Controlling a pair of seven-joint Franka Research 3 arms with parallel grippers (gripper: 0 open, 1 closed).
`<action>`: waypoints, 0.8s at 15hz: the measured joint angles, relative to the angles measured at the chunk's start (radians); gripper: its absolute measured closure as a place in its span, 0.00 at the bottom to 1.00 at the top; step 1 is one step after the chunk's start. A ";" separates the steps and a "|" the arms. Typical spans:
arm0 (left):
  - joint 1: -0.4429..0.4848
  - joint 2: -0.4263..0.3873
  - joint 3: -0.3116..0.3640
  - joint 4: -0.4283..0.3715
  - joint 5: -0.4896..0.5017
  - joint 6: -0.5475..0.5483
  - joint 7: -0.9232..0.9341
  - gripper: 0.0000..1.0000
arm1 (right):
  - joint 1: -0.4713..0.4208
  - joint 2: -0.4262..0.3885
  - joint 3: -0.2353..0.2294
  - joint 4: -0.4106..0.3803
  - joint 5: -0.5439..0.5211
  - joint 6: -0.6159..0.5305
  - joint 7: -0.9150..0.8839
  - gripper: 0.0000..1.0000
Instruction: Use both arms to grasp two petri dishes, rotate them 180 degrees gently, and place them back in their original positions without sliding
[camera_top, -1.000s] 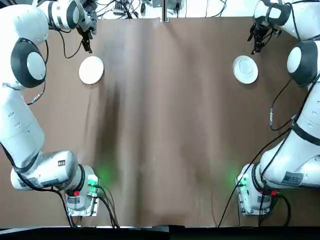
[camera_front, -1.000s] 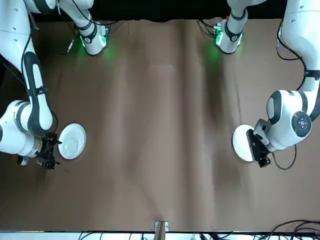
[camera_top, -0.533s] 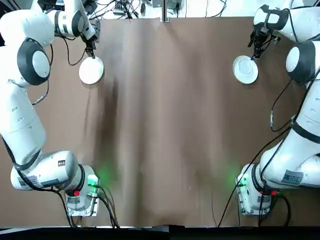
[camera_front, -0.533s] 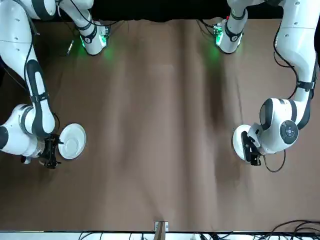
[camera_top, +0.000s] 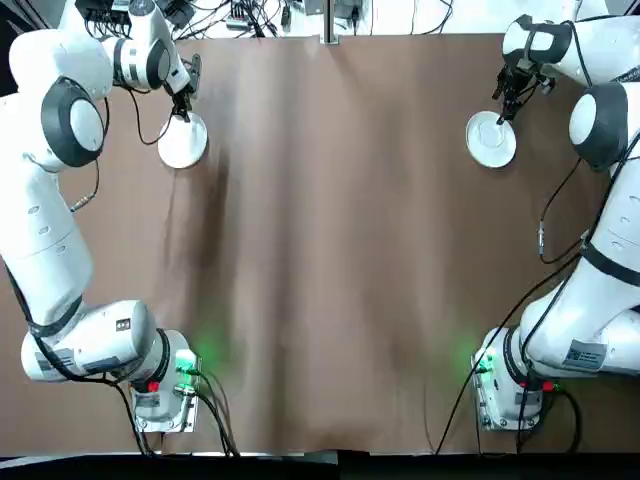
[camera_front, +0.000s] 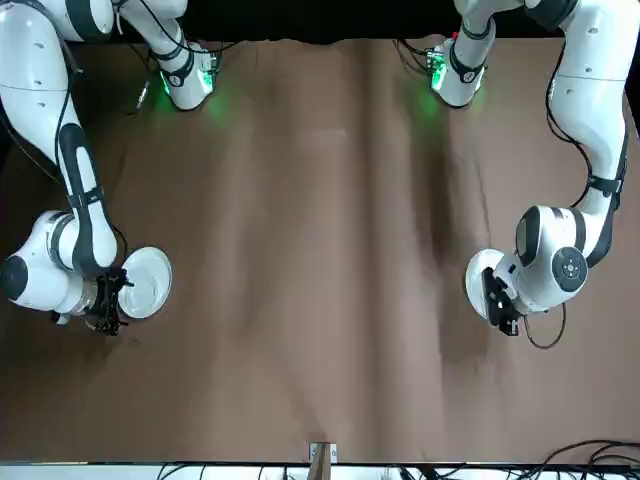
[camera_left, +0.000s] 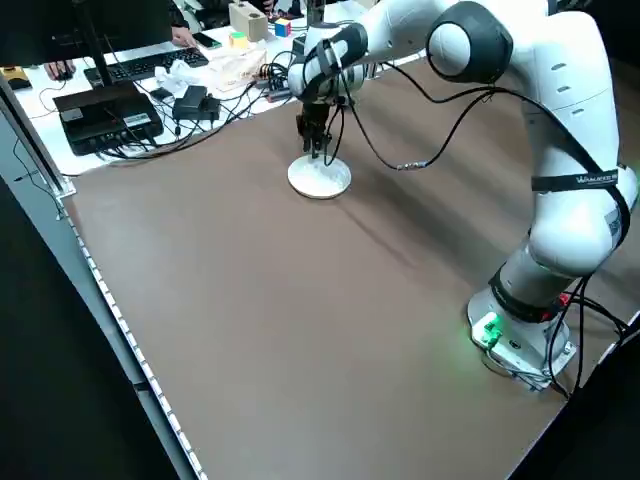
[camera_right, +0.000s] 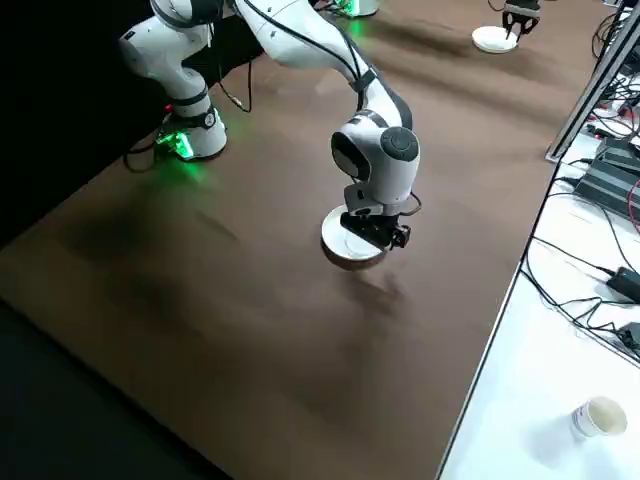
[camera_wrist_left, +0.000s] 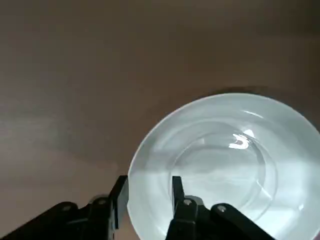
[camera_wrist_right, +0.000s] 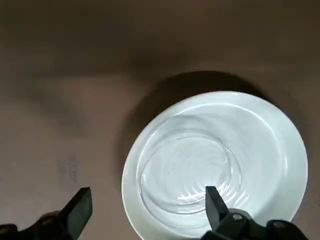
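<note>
Both bases sit at the near edge of the brown worktop, arms reaching to the far corners; left dish lies flat at far left, right dish flat at far right, well apart; left gripper is down at the far rim of its dish, fingers set narrow and straddling the rim, one outside and one inside, contact not clear; right gripper is at the far rim of its dish, jaws spread wide, one finger over the dish and the other off to the side over bare worktop; neither dish looks lifted; cables and desk clutter beyond the far edge.
</note>
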 joint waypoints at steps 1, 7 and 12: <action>0.006 0.004 0.000 -0.007 0.000 0.011 0.010 0.57 | 0.000 0.000 0.000 0.001 0.000 0.000 0.001 0.00; 0.016 0.005 -0.002 -0.024 0.000 0.019 0.023 0.57 | 0.001 -0.001 0.001 0.003 0.000 0.000 0.003 0.00; 0.067 -0.003 -0.051 -0.055 0.001 0.019 0.033 0.57 | 0.001 -0.001 0.001 0.002 0.000 -0.001 0.005 0.00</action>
